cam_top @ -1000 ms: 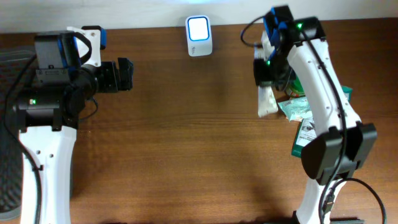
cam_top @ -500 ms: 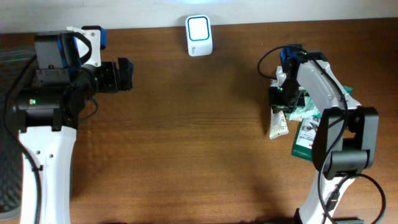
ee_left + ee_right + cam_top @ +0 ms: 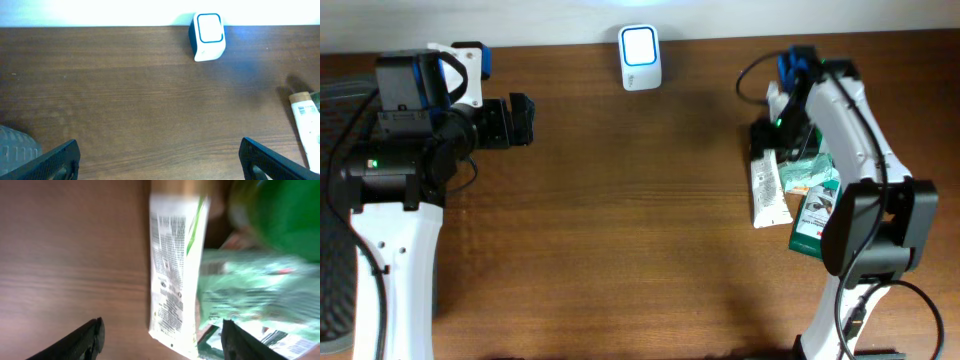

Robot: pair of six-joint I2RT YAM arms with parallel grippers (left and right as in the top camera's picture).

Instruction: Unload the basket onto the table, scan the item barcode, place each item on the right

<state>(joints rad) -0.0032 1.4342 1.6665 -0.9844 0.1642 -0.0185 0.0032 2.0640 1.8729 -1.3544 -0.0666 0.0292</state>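
The wooden table is flanked by both arms. At the left, the left gripper is held spread to its widest over bare wood, with nothing in it. At the right, the right gripper is parted wide above the white tube, which lies flat, ungripped, just beside the green packets. The scanner is stood at the far edge, well apart from the tube. The work is judged to be at the pile. Next, a drawing back of the right arm, with the tube left on the table, is called for.
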